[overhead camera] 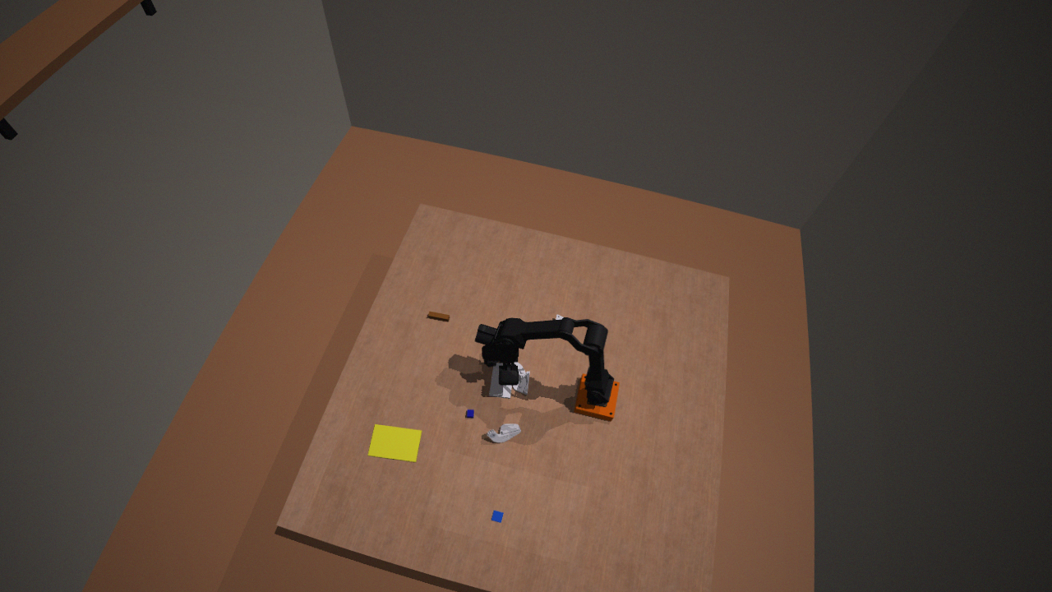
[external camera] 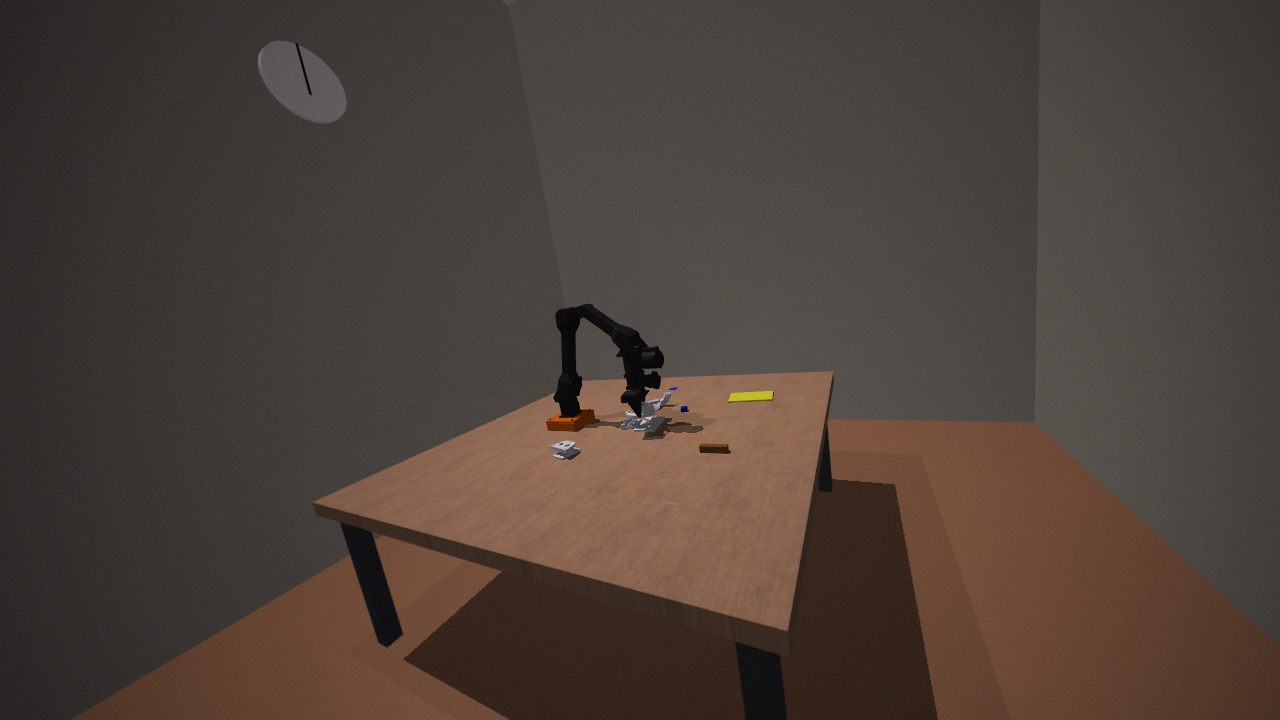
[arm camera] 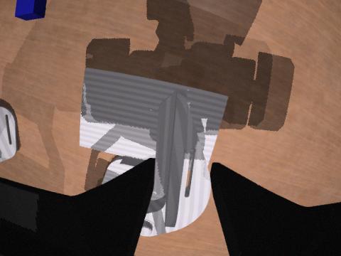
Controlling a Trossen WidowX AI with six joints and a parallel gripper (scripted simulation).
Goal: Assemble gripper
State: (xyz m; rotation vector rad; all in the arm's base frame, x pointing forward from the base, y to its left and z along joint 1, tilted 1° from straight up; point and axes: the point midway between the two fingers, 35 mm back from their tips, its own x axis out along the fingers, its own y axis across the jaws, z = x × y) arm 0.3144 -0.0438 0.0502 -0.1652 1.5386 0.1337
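My gripper (overhead camera: 509,379) (external camera: 638,413) (arm camera: 183,167) is shut on one white jaw (arm camera: 199,203), with its long grey ridge and slot between the fingertips. The held jaw is low over the gripper base (overhead camera: 497,384) (external camera: 657,428) (arm camera: 106,133), whose striped flat part shows beyond the ridge. The left finger partly hides the base. Whether the held jaw touches a pin I cannot tell. The other white jaw (overhead camera: 504,434) (external camera: 665,398) (arm camera: 5,131) lies apart on the table. The small white housing plate (overhead camera: 559,317) (external camera: 564,449) lies on the table and is partly hidden by the arm in the top view.
A dark blue cube (overhead camera: 469,413) (external camera: 683,409) (arm camera: 30,8) lies near the base. A brown bar (overhead camera: 438,316) (external camera: 714,448), a yellow sheet (overhead camera: 394,443) (external camera: 750,396) and a flat blue square (overhead camera: 497,516) (external camera: 673,388) lie farther off. My arm stands on an orange mount (overhead camera: 586,409) (external camera: 562,423).
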